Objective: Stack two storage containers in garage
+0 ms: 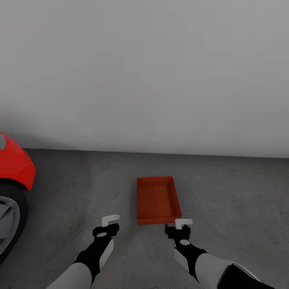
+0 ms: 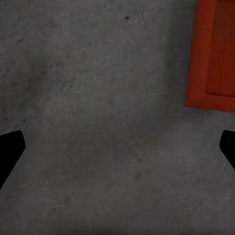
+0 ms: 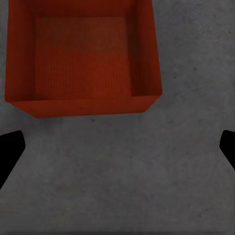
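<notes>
Since one storage container already sits on the garage's grey concrete floor, lying flat with its open top up and apart from the pale wall beyond it, you look to be at the point between the two halves of the job: this box is placed, and nothing is stacked on it. Your left gripper hangs over bare floor to the near left of the box, and your right gripper hovers at its near right corner; neither touches it. In both wrist views the dark tips of the fingers stand at opposite edges of the picture with nothing between them, so both pairs are spread wide and hold nothing. From the right wrist view the container's near wall lies just ahead of the fingers, and the box is empty inside. As a judgement, your next move is to go for the second container and bring it here, which means turning the base away without brushing this one out of place. Mind the red car at the far left, its wheel close beside your left arm; the right side offers open floor.
</notes>
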`<state>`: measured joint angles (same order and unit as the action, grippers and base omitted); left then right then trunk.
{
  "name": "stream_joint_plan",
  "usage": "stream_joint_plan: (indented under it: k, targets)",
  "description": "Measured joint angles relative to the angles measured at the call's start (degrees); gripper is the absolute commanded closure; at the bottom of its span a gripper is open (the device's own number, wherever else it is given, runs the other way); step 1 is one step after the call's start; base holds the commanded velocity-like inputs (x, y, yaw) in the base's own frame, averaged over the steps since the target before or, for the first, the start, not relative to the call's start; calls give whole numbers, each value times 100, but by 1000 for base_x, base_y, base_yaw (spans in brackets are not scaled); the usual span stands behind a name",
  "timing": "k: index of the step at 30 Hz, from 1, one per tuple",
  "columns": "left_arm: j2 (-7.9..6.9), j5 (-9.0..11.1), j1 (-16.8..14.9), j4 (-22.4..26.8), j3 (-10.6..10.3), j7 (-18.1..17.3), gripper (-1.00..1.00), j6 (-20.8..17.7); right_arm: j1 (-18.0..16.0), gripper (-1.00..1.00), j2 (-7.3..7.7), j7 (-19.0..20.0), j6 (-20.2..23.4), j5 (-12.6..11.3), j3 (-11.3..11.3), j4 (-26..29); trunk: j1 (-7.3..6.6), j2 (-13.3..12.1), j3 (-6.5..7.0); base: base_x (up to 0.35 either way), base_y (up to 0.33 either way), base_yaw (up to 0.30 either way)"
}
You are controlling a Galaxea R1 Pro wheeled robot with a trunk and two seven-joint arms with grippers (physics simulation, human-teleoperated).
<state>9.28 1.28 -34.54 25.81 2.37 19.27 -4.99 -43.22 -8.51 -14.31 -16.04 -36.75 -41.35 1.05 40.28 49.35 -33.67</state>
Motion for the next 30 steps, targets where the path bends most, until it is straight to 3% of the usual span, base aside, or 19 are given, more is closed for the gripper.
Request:
stream_joint_plan:
  k: [17,30]
  targets:
    - [-1,-7,0,8,-16,-41,-100,53,0,-100,0,0,0,0,0,-3,0,0,0,-8,0,0]
    - [8,7,0,9,-8,-18,-100,-8,0,-100,0,0,7,0,0,0,3,0,0,-302,0,0]
